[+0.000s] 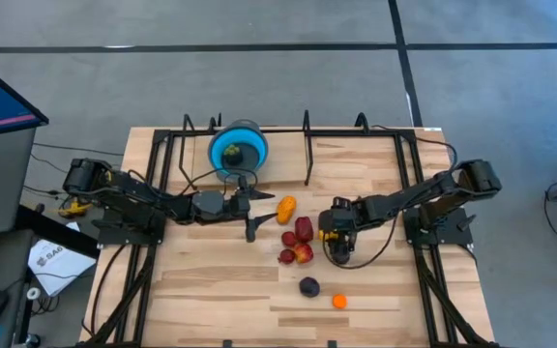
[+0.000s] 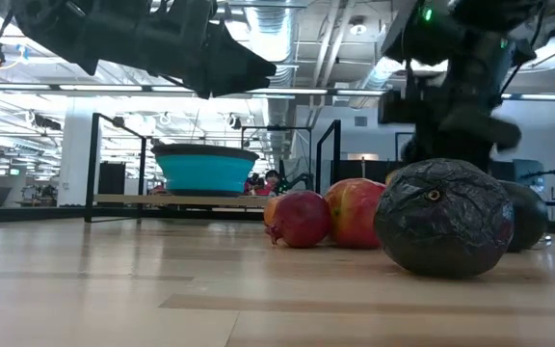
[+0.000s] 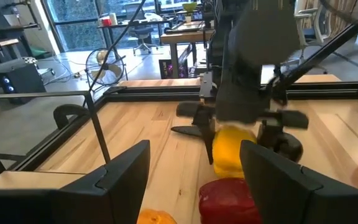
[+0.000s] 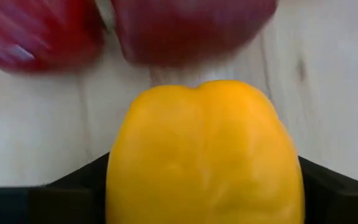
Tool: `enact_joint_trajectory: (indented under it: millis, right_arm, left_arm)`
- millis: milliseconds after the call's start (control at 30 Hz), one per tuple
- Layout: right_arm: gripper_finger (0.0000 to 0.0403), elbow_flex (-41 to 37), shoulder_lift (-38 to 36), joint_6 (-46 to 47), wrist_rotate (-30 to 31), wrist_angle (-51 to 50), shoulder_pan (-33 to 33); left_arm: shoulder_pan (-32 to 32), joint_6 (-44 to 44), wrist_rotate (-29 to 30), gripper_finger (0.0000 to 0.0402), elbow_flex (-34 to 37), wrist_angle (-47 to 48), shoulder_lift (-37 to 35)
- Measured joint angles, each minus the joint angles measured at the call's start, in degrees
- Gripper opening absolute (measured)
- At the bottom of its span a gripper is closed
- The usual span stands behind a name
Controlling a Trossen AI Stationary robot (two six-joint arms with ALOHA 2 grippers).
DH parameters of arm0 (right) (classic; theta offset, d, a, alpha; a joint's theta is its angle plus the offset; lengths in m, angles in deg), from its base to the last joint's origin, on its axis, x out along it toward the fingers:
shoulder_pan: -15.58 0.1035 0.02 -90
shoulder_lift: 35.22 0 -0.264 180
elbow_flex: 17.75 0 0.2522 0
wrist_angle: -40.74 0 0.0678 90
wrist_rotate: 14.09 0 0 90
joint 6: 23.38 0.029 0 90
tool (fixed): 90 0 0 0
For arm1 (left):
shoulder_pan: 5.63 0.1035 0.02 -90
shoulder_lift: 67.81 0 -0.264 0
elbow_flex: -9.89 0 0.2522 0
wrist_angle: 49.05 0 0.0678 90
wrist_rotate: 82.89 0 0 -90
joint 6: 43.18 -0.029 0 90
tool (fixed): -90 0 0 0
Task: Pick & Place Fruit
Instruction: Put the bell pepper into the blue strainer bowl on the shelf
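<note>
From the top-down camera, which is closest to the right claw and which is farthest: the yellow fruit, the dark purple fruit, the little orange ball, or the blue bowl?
1. Rounded yellow fruit: in the right claw itself.
2. Dark purple round fruit: just toward the table's front edge.
3. Small orange ball-shaped fruit: a bit beyond the purple one.
4. Round blue bowl with grey rim: farthest, at the back near the left arm.

Several small fruit pieces are lying clustered near the middle of the tabletop (image 1: 211, 290): an orange piece (image 1: 285, 207) and four red ones (image 1: 296, 254) touching. A yellow piece (image 4: 204, 155) is sitting between the right end effector (image 1: 329, 230) fingers. A dark purple piece (image 1: 309, 286) and small orange one (image 1: 339, 301) are lying nearer the front edge.
</note>
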Motion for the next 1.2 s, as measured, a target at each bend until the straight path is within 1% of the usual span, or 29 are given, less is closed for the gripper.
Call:
enact_joint_trajectory:
  millis: [67,133,200,267,367,433,533,633,667,733,800,867,933,1033,1133,1200]
  right_arm:
    - [0.0296,0.1,-3.1,0.0,0.0,0.9,-0.1]
    - [0.0299,0.0,-6.3,-1.2,0.0,2.4,-0.1]
    - [0.0300,0.1,-9.4,-2.6,-0.1,6.4,-0.2]
    - [0.0300,0.1,-11.6,-3.7,-0.5,10.6,-0.7]
    - [0.0300,0.1,-12.6,-5.4,-1.3,19.3,-1.7]
    - [0.0300,0.1,-11.9,-6.6,-4.2,26.0,-2.3]
    - [0.0300,0.1,-8.7,-7.9,-11.7,34.1,-3.7]
    - [0.0300,0.1,-3.8,-7.2,-22.5,41.7,-6.1]
    - [0.0300,0.1,-2.1,-6.4,-26.7,44.5,-7.1]
    - [0.0301,0.1,1.2,-3.8,-34.8,49.8,-9.1]
    - [0.0301,0.5,4.5,-1.3,-40.1,53.0,-10.9]
    - [0.0301,1.7,7.9,0.2,-44.9,53.3,-12.3]
    - [0.0301,3.5,10.8,0.9,-49.0,53.6,-13.2]
    - [0.0301,6.5,14.7,0.9,-52.7,53.8,-13.4]
    - [0.0301,9.3,17.3,1.1,-56.3,53.5,-13.4]
    - [0.0301,10.5,18.2,1.1,-57.7,53.4,-13.3]
  left_arm:
    - [0.0,-1.5,-1.5,0.0240,0.0,0.0,0.0]
    - [0.0,-5.1,-4.1,0.0240,0.0,-0.5,0.0]
    - [-0.3,-8.0,-6.9,0.0240,0.0,-1.7,0.0]
    - [-0.8,-9.4,-8.3,0.0240,0.0,-4.0,0.0]
    - [-1.7,-10.8,-10.7,0.0244,0.0,-8.5,0.0]
    - [-2.7,-14.1,-13.0,0.0253,0.0,-10.4,-0.1]
    - [-5.0,-19.9,-13.4,0.0277,-0.2,-11.0,-1.4]
    - [-7.2,-20.7,-11.2,0.0309,-1.4,-9.0,-3.6]
    - [-7.6,-20.4,-11.1,0.0318,-2.4,-6.7,-4.5]
    - [-7.9,-19.0,-11.0,0.0335,-4.7,1.2,-6.0]
    - [-7.8,-18.1,-11.2,0.0346,-7.4,10.7,-6.5]
    - [-7.3,-18.5,-11.5,0.0352,-8.9,16.3,-6.2]
    - [-7.0,-20.6,-11.3,0.0354,-9.2,17.0,-5.2]
    - [-6.4,-23.4,-11.2,0.0353,-9.2,17.0,-3.9]
    - [-5.8,-23.0,-11.8,0.0351,-9.2,17.1,-2.0]
    - [-5.7,-22.5,-13.8,0.0353,-9.2,16.7,-1.1]
